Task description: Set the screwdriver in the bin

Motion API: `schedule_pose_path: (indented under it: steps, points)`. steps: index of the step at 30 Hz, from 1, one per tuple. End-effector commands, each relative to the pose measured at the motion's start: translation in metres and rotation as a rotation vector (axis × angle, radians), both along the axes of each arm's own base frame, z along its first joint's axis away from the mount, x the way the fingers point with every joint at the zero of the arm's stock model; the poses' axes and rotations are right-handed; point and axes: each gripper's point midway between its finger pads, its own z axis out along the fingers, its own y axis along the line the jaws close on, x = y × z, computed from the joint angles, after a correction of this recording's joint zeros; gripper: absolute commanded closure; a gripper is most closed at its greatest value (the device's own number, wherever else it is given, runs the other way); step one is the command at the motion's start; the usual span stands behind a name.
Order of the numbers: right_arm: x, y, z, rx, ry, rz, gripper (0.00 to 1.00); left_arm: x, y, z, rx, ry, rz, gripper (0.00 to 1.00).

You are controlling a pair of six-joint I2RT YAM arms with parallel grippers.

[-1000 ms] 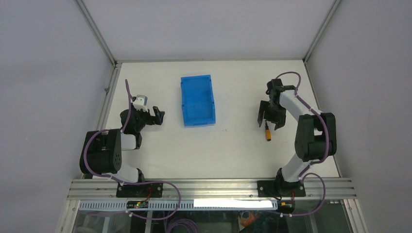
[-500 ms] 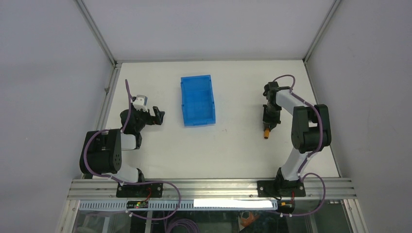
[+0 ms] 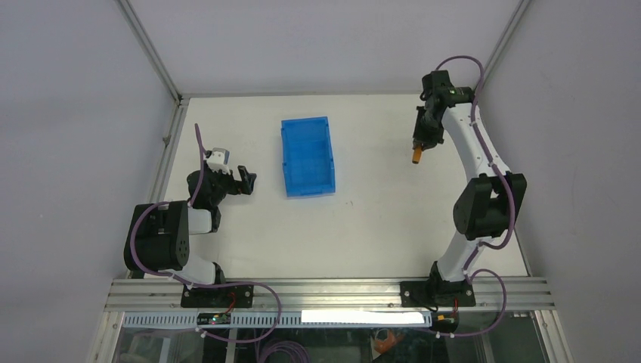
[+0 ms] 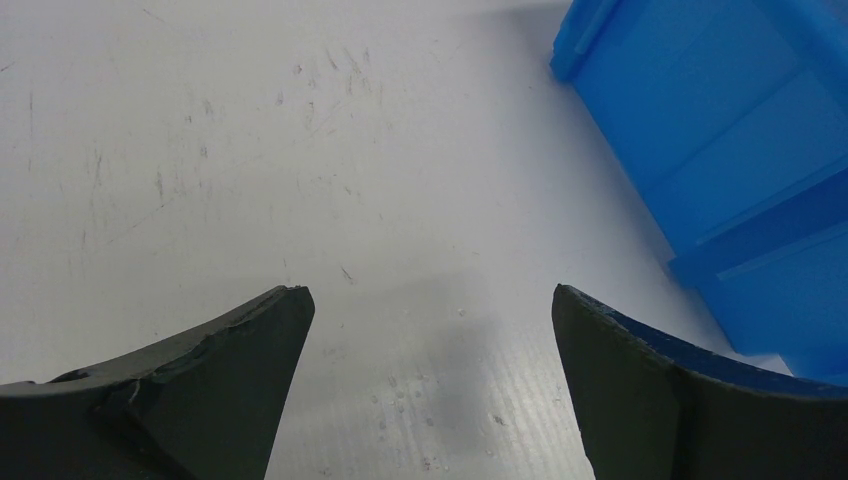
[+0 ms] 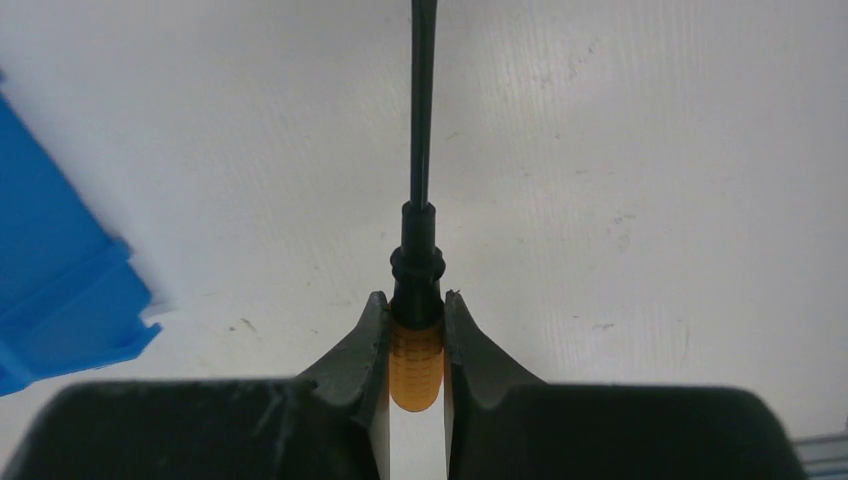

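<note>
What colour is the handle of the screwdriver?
Orange. The screwdriver shows best in the right wrist view.

The left end effector (image 4: pixel 430 295) hangs over the white tabletop (image 4: pixel 250 150) with its two dark fingers (image 4: pixel 230 380) spread wide apart and nothing between them. Fine scratches and small specks mark the surface ahead of the tips. The blue bin (image 4: pixel 720 130) lies ahead and to the right, set at an angle, its ribbed outer wall facing the end effector. Its nearest part passes out of sight behind the right-hand finger, whose edge carries a blue sheen.
</note>
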Motion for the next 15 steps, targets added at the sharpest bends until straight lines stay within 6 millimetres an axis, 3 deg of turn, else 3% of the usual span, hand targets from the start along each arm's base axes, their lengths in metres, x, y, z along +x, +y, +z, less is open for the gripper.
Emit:
schedule_pose_path:
  steps: [1,7,12,15]
  points:
    - [0.003,0.058,0.046,0.128,-0.066,0.066,1.0,0.013,-0.002,0.023,0.01,-0.091,-0.003,0.01]
    - [0.021,0.18,0.067,0.216,-0.148,0.259,1.0,0.013,-0.002,0.023,0.01,-0.091,-0.003,0.01]
    - [0.028,0.281,0.073,0.3,-0.226,0.387,1.0,0.013,-0.001,0.023,0.01,-0.092,-0.003,0.01]
    - [0.034,0.314,0.059,0.298,-0.246,0.42,1.0,0.013,-0.001,0.023,0.01,-0.09,-0.002,0.01]
